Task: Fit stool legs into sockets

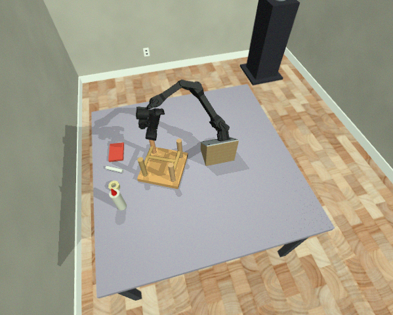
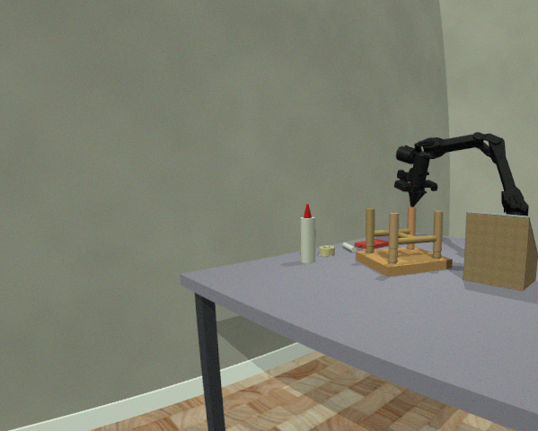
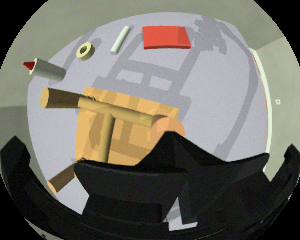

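Open air above the seat (image 1: 155,174) (image 2: 401,269) (image 3: 92,130); upright legs (image 1: 142,167) (image 2: 370,230) (image 3: 65,98) and crossbars (image 1: 163,158) (image 2: 417,240) (image 3: 117,112) obstruct low passage between.

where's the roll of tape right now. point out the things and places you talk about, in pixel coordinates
In the top view, the roll of tape (image 1: 117,184) (image 2: 326,251) (image 3: 80,52) is on the table's left side, just behind the red-tipped bottle (image 1: 119,201) (image 2: 307,240) (image 3: 50,70) and in front of the white stick (image 1: 113,168) (image 2: 348,247) (image 3: 120,40).

Below the closed jaws (image 1: 151,139) (image 2: 412,205), the top of the reddish leg (image 1: 153,147) (image 2: 411,227) (image 3: 166,126) is partly covered in the wrist view; whether they touch is unclear. Beyond them there, the fourth leg is hidden. In the exterior view, the counter (image 1: 223,210) (image 2: 352,306) (image 3: 215,90) runs past the edge.
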`<state>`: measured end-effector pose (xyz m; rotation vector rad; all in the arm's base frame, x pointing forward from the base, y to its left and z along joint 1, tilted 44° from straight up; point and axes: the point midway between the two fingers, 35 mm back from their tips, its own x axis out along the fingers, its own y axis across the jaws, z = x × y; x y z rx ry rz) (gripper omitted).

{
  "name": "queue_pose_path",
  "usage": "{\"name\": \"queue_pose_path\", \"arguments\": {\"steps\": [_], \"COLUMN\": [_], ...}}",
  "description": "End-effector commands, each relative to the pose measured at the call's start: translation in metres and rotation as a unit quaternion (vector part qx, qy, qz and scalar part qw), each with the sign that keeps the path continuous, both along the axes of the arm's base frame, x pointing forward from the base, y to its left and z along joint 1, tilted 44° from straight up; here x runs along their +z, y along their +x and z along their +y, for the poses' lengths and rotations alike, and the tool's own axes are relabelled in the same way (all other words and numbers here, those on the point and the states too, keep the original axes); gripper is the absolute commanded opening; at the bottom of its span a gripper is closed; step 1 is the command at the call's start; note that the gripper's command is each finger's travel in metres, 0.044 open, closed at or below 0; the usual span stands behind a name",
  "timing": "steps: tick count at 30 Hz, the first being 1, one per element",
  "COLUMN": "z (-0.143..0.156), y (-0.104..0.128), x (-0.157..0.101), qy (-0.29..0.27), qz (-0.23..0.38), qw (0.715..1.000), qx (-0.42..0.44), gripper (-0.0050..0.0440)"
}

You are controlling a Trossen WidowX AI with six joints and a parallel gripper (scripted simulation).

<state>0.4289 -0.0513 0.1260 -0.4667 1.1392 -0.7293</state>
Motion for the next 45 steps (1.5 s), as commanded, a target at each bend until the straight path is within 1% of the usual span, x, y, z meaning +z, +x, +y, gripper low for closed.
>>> {"name": "queue_pose_path", "arguments": {"steps": [1, 19, 20, 21, 22, 25, 34, 36, 37, 40, 45], "z": [0.005, 0.021, 0.023, 0.035, 0.054, 0.068, 0.130, 0.130, 0.147, 0.163, 0.191], "y": [0.002, 0.004, 0.003, 0.003, 0.002, 0.000, -0.018, -0.018, -0.027, -0.035, -0.056], "x": [0.002, 0.019, 0.014, 0.005, -0.010, -0.021, -0.070, -0.070, -0.085, -0.098, -0.123], "qy": [-0.001, -0.003, -0.001, 0.003, 0.008, 0.011, 0.019, 0.019, 0.019, 0.018, 0.014], "qz": [-0.001, -0.010, -0.004, 0.008, 0.028, 0.044, 0.116, 0.116, 0.138, 0.158, 0.198], "qw": [1.000, 1.000, 1.000, 1.000, 0.999, 0.997, 0.985, 0.985, 0.980, 0.975, 0.962], "qx": [0.001, 0.010, 0.014, 0.026, 0.046, 0.060, 0.123, 0.123, 0.141, 0.157, 0.187], "gripper": [0.0000, 0.0000, 0.0000, 0.0000, 0.0000, 0.0000, 0.0000, 0.0000, 0.0000, 0.0000, 0.0000]}}
